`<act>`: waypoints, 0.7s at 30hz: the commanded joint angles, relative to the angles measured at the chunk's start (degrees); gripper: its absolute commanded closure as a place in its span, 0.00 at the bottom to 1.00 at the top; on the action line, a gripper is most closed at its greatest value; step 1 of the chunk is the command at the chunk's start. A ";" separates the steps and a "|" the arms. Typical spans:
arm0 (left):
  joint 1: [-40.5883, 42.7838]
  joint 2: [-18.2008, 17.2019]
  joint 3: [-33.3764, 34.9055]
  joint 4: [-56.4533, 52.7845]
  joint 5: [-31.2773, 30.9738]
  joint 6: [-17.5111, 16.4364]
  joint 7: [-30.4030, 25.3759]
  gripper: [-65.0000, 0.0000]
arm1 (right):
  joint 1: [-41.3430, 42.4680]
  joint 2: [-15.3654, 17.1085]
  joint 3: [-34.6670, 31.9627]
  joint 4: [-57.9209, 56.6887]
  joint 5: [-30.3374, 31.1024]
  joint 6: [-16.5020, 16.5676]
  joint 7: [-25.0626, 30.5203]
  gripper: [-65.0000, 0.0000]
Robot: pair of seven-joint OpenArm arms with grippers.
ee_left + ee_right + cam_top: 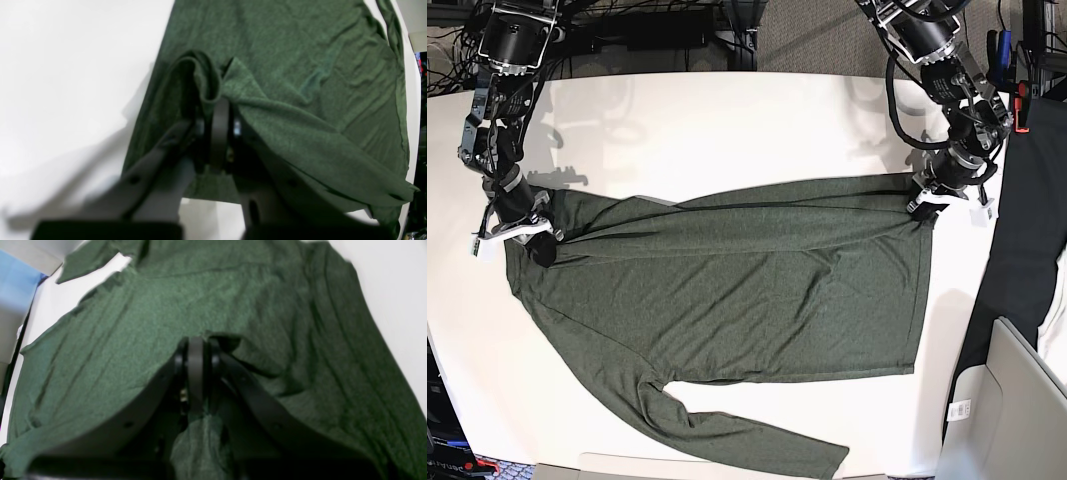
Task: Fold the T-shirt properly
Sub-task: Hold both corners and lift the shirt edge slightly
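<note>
The white table [727, 110] carries the T-shirt [727, 290], a dark olive-green heathered garment spread nearly flat across the table's middle, its body running lengthwise from one arm to the other. Along the far side the shirt lies doubled over in a narrow band that stretches between the two claws, while one long sleeve trails diagonally toward the near edge of the table and ends close to it. At the base view's right margin, dark cloth [1027, 240] hangs beside the table, and a grey box [1012, 400] with a small white label stands near the corner below it. The left claw [924, 205], on the base view's right, is closed on the hem corner of the T-shirt [300, 83]; in the left wrist view [220, 110] a lifted fold of fabric curls up around its black fingers [218, 133]. The right claw [524, 232], on the base view's left, is likewise clamped on the shoulder end of the T-shirt [133, 323]; in the right wrist view [196, 343] the fabric bunches at the tips, and a strip of it hangs down between the fingers [196, 373].
</note>
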 commanded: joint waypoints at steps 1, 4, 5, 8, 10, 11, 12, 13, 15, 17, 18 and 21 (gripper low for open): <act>-0.67 -0.76 0.06 1.16 -0.92 -0.36 -0.51 0.91 | 0.80 1.04 0.31 1.10 0.92 0.60 1.16 0.97; 0.21 -1.99 -0.03 1.60 -1.27 -0.28 2.92 0.81 | -0.78 1.04 0.40 1.62 0.92 0.60 1.07 0.85; 0.39 -2.34 -0.03 2.22 -1.27 -0.28 3.71 0.78 | -1.13 1.04 0.40 2.15 0.92 0.60 1.07 0.80; 0.83 -2.61 -0.12 5.03 -1.27 -0.28 4.59 0.71 | -2.62 1.04 0.49 4.08 0.92 0.60 1.07 0.67; 2.24 -2.78 -0.38 6.79 -1.27 -0.28 4.59 0.69 | -3.33 1.04 0.58 5.58 1.01 0.60 1.07 0.63; 2.67 -2.78 -0.38 7.49 -1.27 -0.28 4.59 0.68 | -3.77 1.04 0.58 6.11 1.01 0.60 1.07 0.63; 3.11 -2.78 -0.38 8.20 -1.27 -0.28 4.68 0.67 | -4.47 1.13 0.75 6.72 1.18 0.60 1.07 0.63; 3.82 -2.78 -0.47 8.73 -1.27 -0.28 5.12 0.65 | -5.00 1.22 0.75 7.43 1.18 0.60 1.07 0.63; 5.58 -2.87 -0.47 10.40 -1.36 -0.28 7.05 0.62 | -6.67 1.31 0.84 9.45 1.27 0.68 1.07 0.63; 7.16 -2.61 -0.56 13.12 -1.44 -0.28 8.11 0.59 | -8.34 1.40 0.84 11.82 1.27 0.77 1.07 0.63; 7.77 -2.52 -0.56 14.35 -2.15 -0.28 8.55 0.57 | -9.31 1.40 0.84 12.96 1.27 0.77 1.07 0.63; 10.24 -2.43 -0.56 16.90 -4.43 -0.28 10.74 0.55 | -12.21 1.40 0.84 16.66 1.27 0.77 1.07 0.63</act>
